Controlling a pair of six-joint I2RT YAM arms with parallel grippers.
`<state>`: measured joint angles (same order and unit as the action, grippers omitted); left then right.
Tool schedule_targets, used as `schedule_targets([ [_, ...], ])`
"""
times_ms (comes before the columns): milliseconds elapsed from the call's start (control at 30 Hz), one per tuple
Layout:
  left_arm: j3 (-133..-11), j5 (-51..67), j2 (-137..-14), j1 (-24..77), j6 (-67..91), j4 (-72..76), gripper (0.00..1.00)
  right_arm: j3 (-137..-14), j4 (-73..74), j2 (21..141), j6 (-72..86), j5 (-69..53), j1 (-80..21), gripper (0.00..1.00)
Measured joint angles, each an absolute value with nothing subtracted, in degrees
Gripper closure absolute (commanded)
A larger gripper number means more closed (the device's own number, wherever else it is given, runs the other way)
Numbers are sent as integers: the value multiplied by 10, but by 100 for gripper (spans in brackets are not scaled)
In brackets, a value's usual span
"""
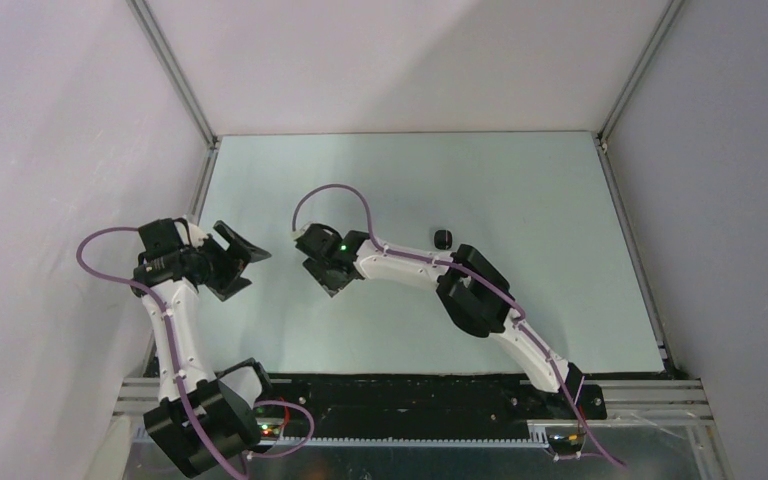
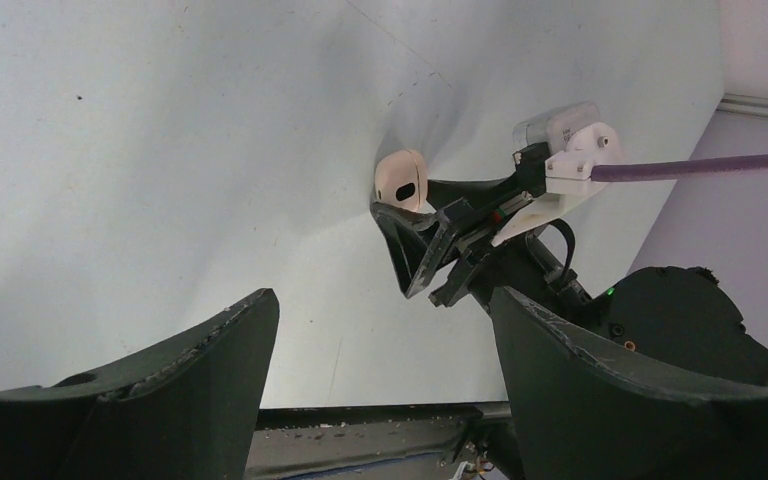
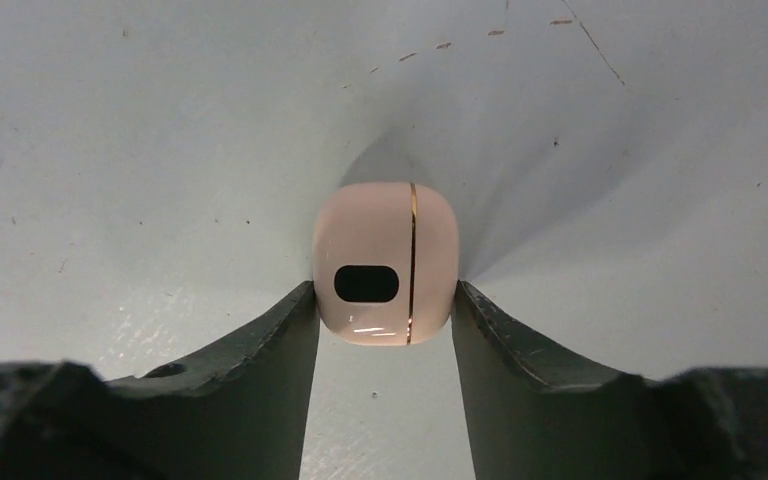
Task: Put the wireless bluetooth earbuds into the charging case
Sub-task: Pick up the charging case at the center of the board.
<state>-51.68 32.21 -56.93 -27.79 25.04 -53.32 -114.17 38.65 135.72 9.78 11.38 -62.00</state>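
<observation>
Looking early in the job, judging by the layout. Straddling the pink case (image 3: 385, 240) with the right gripper (image 3: 382, 310), fingertips sitting right at its two sides, touching or just short; not showing clearly whether clamped on it yet. Resting the case on the table (image 3: 110, 120) between the two arms, seemingly shut along its seam, so holding no freshly placed earbuds as far as can be judged. Keeping the left gripper (image 2: 380, 295) spread wide and empty, near the case and facing it. Noticing a small black thing (image 1: 443, 238) lying well apart, beyond the right arm, too small to tell as an earbud or something else. Finding no earbuds for certain in any view. Leaving, by this reading: securing the case, opening its lid, fetching both earbuds, seating each inside.
</observation>
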Motion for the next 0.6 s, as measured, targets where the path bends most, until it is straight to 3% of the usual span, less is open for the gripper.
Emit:
schedule_targets([
  [233, -517, 322, -571, -278, 250, -533, 15, -1141, 383, 1357, 79, 114, -618, 72],
  [367, -517, 320, -587, -272, 248, -531, 14, -1128, 368, 1350, 50, 112, -616, 78],
  [500, -528, 320, -628, -214, 222, -525, 16, -1054, 354, 1280, 9, 93, -608, 81],
  [600, -564, 353, -661, -151, 185, -517, 19, -949, 306, 1157, -43, 69, -595, 85],
])
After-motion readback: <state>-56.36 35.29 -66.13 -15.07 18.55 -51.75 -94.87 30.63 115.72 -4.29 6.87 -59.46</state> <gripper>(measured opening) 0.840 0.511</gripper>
